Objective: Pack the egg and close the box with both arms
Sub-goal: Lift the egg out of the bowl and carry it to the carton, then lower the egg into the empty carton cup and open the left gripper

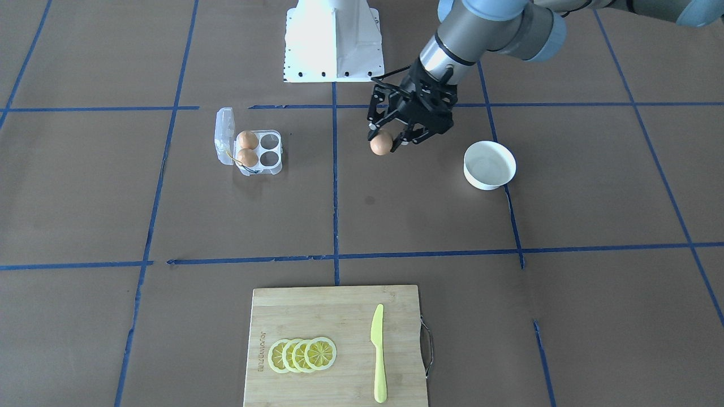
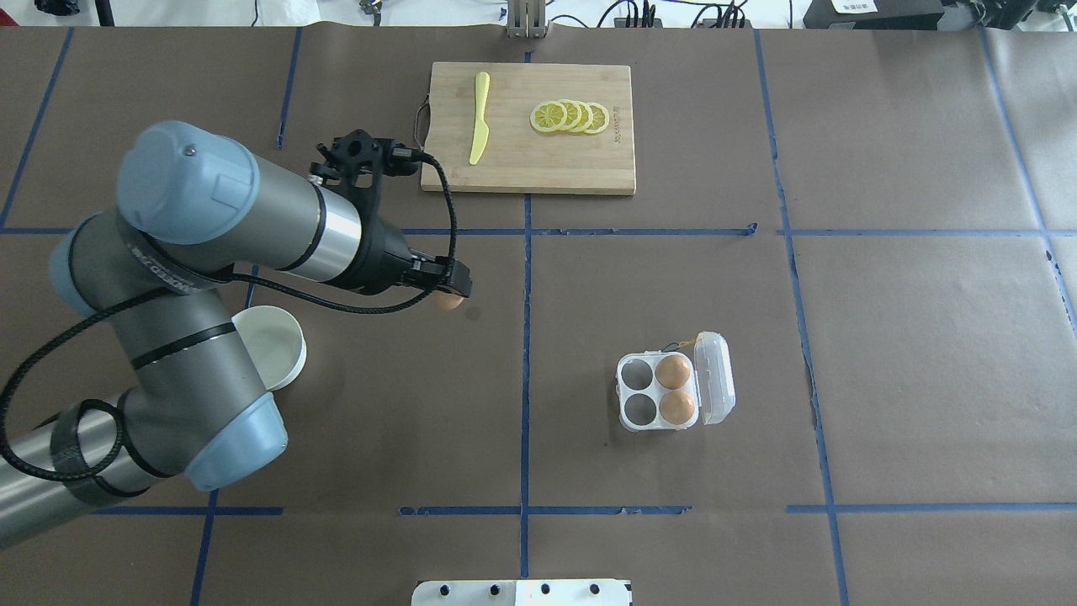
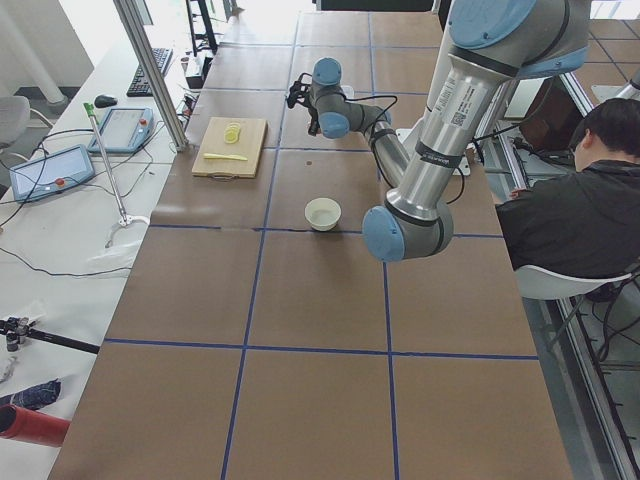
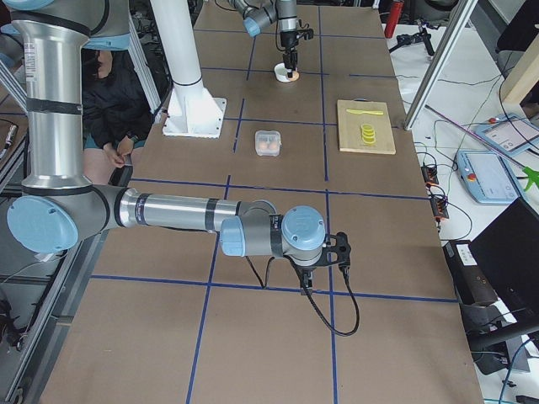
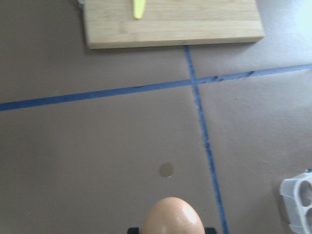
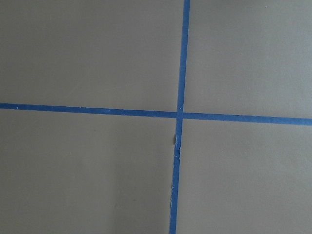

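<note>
My left gripper (image 1: 388, 139) is shut on an orange-brown egg (image 1: 381, 143) and holds it above the table, between the white bowl (image 1: 490, 164) and the box. The egg also fills the bottom edge of the left wrist view (image 5: 173, 218). The box (image 1: 271, 150) is a clear four-cell carton with its lid (image 1: 224, 134) open; two brown eggs (image 1: 247, 139) sit in the cells beside the lid, and the other two cells are empty. My right gripper (image 4: 305, 267) hovers low over bare table far from the box; I cannot tell whether it is open.
A bamboo cutting board (image 1: 334, 316) with lemon slices (image 1: 302, 354) and a yellow knife (image 1: 378, 353) lies at the table's far side. The white base block (image 1: 334, 39) stands by the robot. Blue tape lines cross the brown table.
</note>
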